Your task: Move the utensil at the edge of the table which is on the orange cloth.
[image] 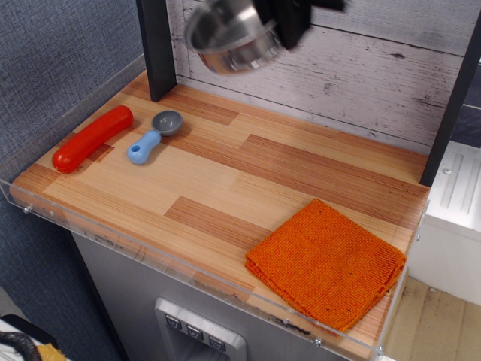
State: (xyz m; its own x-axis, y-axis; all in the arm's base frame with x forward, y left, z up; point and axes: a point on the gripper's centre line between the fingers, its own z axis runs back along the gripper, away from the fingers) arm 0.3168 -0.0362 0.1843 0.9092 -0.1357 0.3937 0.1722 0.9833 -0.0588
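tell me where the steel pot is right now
The steel pot is held in the air by the gripper at the top of the view, above the table's back edge.

Small shiny steel pot (233, 37) hangs above the striped wooden table (225, 180) rear; folded orange knitted cloth (327, 263) lies front-right

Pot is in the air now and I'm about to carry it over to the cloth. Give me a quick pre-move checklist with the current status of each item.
1. Small shiny steel pot off the striped wooden table: ok.
2. Gripper grip on the pot: ok, pot held in the air.
3. Square orange knitted cloth bare, flat, at the front right corner: ok.
4. Path to the cloth free of objects: ok.
5. Grey scoop with blue handle and long red rounded object lying left, away from the path: ok.
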